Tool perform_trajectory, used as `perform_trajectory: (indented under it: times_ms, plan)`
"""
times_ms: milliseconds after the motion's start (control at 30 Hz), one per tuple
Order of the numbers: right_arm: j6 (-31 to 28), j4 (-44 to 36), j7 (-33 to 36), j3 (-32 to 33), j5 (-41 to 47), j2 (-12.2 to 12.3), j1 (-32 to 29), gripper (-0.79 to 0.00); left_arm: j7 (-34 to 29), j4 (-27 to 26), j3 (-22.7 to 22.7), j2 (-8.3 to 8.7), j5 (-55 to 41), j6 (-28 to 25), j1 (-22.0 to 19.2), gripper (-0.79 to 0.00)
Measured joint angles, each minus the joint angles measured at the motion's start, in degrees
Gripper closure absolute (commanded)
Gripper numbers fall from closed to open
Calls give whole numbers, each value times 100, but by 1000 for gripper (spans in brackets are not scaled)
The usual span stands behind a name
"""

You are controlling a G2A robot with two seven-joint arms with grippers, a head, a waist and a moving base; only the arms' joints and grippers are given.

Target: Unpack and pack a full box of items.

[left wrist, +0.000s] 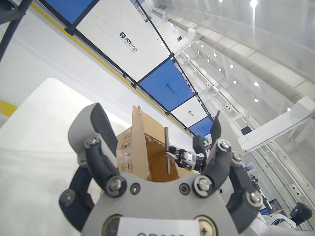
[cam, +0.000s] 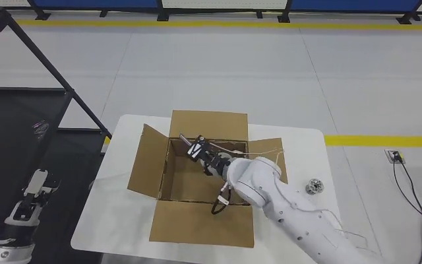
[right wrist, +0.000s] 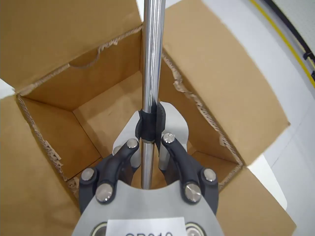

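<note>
Holding a steel rod over the open carton

We read the job as somewhere in the middle. The cardboard box (cam: 201,228) stands on the white table (cam: 132,198) with all four flaps folded out. In the right wrist view, the part of its floor that we can see is bare brown board. One small metal part (cam: 314,186) lies on the table, well apart from the box on the robot's right. We see no other items set out, so we cannot tell how much has been unpacked. From this moment alone we also cannot tell whether the rod is coming out or going in. Either way, most of the unpacking and packing looks to be left.

The right gripper (right wrist: 150,124) is clamped tight on a polished steel rod (right wrist: 153,50). Its dark pads (right wrist: 161,121) press on both sides, low on the shaft, and the long end runs away from the wrist. The rod hangs over the box opening, close to a far corner, and we see it touching no wall.

The left gripper (left wrist: 157,124) is spread wide and carries nothing. It is parked off the table's left side, facing the box from outside.
</note>
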Motion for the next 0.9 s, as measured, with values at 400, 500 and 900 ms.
perform_trajectory:
  times_ms: [400, 500, 900]
  plan:
    - [-170, 3276, 105, -1345, 731, -1169, 1128, 0, -122, 71, -25, 22, -33, 14, -87, -785]
    - [-62, 3894, 2, -1478, 801, -1428, 1237, 0, -153, 100, -48, 29, -48, 14, -103, -785]
    - [-361, 5339, -245, -1508, 1138, -2052, 1593, -557, -213, 91, -78, 40, -70, -2, -72, -785]
